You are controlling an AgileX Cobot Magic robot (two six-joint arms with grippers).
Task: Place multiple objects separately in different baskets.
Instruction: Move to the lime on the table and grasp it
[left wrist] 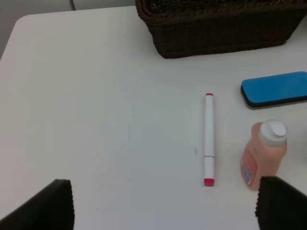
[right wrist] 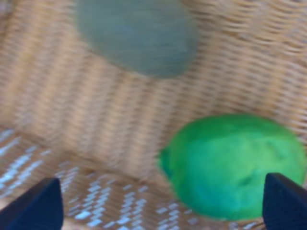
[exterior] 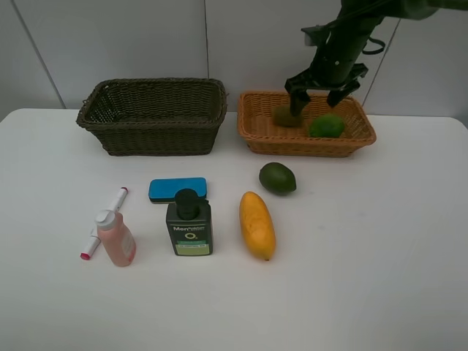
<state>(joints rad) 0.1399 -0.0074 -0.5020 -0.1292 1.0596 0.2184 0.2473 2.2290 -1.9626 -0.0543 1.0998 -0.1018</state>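
My right gripper hangs open and empty over the orange-tan basket, above the brown kiwi and the bright green round fruit; both show in the right wrist view, kiwi, fruit. The dark brown-green basket holds nothing visible. On the table lie the avocado, mango, pump bottle, blue eraser, pink bottle and marker. My left gripper is open high above the table, well back from the marker and pink bottle.
The white table ends at a grey wall behind the baskets. The dark basket's wall and the blue eraser show in the left wrist view. Bare tabletop lies at the front and right.
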